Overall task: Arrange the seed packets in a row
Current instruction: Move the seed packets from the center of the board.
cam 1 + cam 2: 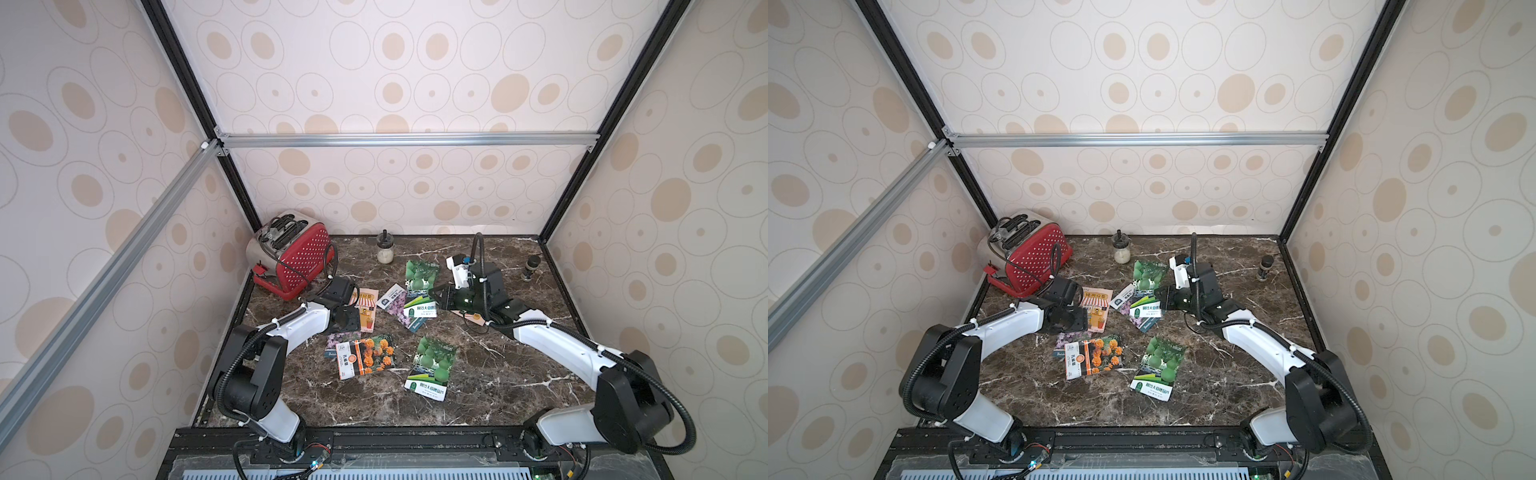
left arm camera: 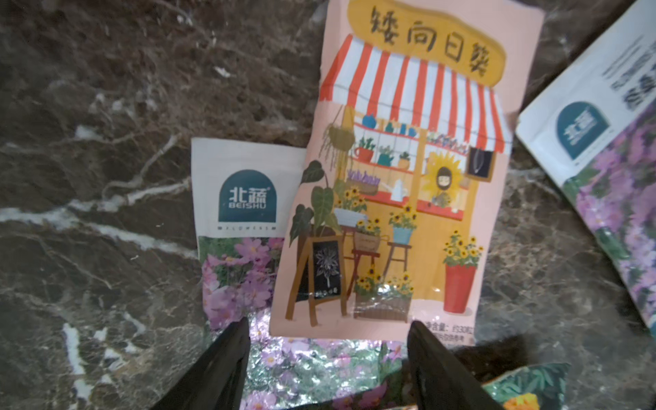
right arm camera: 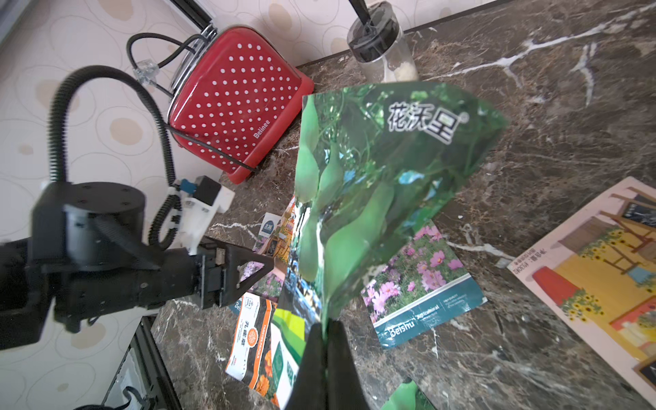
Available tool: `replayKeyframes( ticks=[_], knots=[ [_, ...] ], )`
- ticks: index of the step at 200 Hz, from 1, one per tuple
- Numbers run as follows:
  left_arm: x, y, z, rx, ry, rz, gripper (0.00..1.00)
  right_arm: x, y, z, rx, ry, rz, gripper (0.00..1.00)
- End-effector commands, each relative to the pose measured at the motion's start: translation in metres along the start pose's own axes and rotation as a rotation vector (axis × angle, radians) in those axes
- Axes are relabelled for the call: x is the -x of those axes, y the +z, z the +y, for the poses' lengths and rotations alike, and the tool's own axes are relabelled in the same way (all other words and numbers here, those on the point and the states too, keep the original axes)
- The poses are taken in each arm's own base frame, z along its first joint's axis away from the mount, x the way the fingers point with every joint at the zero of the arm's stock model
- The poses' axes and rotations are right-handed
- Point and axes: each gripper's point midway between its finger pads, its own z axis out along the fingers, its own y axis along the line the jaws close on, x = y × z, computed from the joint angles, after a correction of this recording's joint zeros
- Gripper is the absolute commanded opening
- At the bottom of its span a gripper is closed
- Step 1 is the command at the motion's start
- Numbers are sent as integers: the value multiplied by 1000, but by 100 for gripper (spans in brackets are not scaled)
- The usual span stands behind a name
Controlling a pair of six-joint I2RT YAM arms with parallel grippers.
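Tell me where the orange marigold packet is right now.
In both top views the marigold packet lies flat mid-way across the marble table, overlapping a purple-flower packet, with a green gourd packet to its right.

Mid-table, a marigold packet point(image 1: 368, 357) lies beside a flat gourd packet point(image 1: 432, 368). A shop packet point(image 2: 408, 177) overlaps a flower packet point(image 2: 241, 198). A second gourd packet point(image 3: 372, 177) hangs raised and tilted, nearer the back edge.

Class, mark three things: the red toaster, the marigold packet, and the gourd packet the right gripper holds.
red toaster point(image 1: 301, 259), in a top view, on its dotted red side.
marigold packet point(image 1: 374, 354), in a top view, on the orange flowers.
held gourd packet point(image 3: 372, 184), right wrist view, middle of its green face.
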Motion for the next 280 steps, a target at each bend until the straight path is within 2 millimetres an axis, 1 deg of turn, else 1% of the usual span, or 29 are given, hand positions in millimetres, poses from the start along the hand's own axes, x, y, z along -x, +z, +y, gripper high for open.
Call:
replayKeyframes(
  ticks=[1,13,25,37,48,70,99,124,134,150,154,161,169,176,185,199,216,230,240,256,267,280],
  knots=[
    [-3,13,5,24,-29,5,71,-19,-9,-5,-26,-5,57,0],
    [-5,20,0,7,-18,9,70,-16,-16,-2,-29,-13,47,0],
    [-7,25,-11,-32,0,7,69,-13,-23,-1,-37,-21,34,0],
    [-7,29,-26,-78,27,10,68,-7,-33,3,-38,-26,20,0],
    [-7,30,-44,-117,65,13,67,-2,-41,5,-41,-27,9,0],
    [-9,37,-88,-206,122,20,67,9,-60,2,-58,-15,-27,0],
    [-10,52,-146,-309,171,45,65,20,-84,-11,-100,14,-71,0],
    [-8,56,-202,-398,220,54,65,27,-103,-21,-158,12,-97,0],
    [-5,54,-228,-445,231,48,65,27,-107,-25,-178,14,-99,0],
    [-4,49,-268,-512,266,41,65,27,-109,-26,-182,12,-99,0],
    [-4,47,-278,-529,277,39,65,29,-112,-34,-201,24,-111,0],
    [-3,41,-294,-561,294,35,65,32,-114,-35,-207,25,-120,0],
    [0,35,-307,-584,308,22,66,32,-114,-38,-217,25,-123,0],
    [6,28,-314,-598,312,3,66,33,-114,-38,-220,22,-126,0],
    [17,17,-316,-604,314,-25,66,33,-115,-39,-224,22,-129,0],
    [36,-6,-311,-603,317,-81,70,35,-117,-39,-227,20,-141,0],
    [62,-31,-291,-606,274,-139,72,39,-119,-36,-219,13,-158,0],
    [78,-47,-272,-605,245,-173,73,42,-121,-33,-210,10,-167,0],
    [85,-60,-260,-604,240,-196,74,43,-122,-30,-199,11,-173,0],
    [89,-76,-244,-595,250,-222,75,43,-119,-27,-170,18,-171,0],
    [89,-87,-239,-616,256,-237,76,41,-115,-23,-137,19,-159,0],
    [88,-100,-239,-677,263,-247,75,41,-111,-20,-109,36,-150,0]
  ],
)
